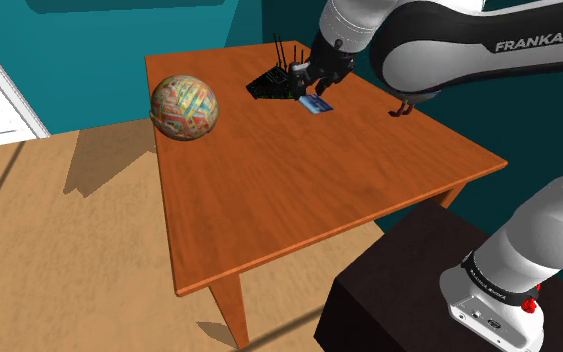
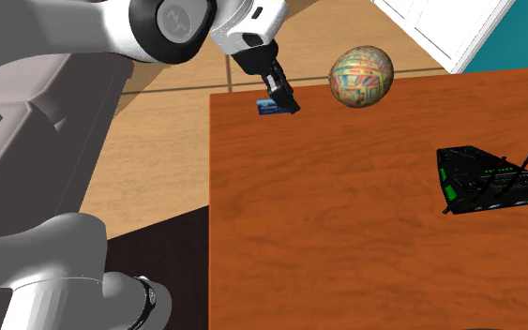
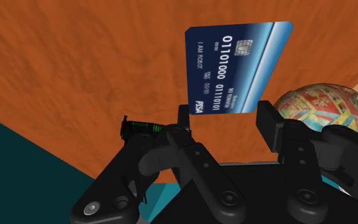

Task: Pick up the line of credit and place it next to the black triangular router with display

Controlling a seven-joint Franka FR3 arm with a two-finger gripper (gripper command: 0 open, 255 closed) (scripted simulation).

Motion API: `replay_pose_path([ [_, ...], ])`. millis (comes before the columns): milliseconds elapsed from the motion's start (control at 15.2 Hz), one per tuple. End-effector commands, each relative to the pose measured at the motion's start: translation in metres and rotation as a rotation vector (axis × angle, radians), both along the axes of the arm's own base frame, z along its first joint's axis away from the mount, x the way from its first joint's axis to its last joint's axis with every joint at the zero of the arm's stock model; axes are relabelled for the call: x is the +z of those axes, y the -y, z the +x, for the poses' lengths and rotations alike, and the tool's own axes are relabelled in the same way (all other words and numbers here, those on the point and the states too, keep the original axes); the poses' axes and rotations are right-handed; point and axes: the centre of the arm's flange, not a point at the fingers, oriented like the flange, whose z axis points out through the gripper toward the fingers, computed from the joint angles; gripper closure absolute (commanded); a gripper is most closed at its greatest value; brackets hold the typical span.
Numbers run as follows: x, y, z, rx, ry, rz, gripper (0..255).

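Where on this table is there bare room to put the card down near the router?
Bare: the table strip between ball and router, and the whole near half toward the stand. Crowded: the far end, around router and ball.

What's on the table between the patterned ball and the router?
Nothing: the shoulder view shows bare tabletop between the ball and the router.

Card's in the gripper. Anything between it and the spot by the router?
Nothing visible. The gripper holds the card above the table; bare tabletop leads to the router. The ball sits off to one side.
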Motion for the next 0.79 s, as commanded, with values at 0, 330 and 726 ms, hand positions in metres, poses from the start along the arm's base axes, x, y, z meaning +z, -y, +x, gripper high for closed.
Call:
replay_pose_path([
  [0, 0.012, 0.000, -0.001, 0.000, 0.000, 0.000, 255],
  [330, 0.038, 0.000, -0.001, 0.000, 0.000, 0.000, 255],
  [726, 0.055, 0.019, 0.018, 0.000, 0.000, 0.000, 255],
])
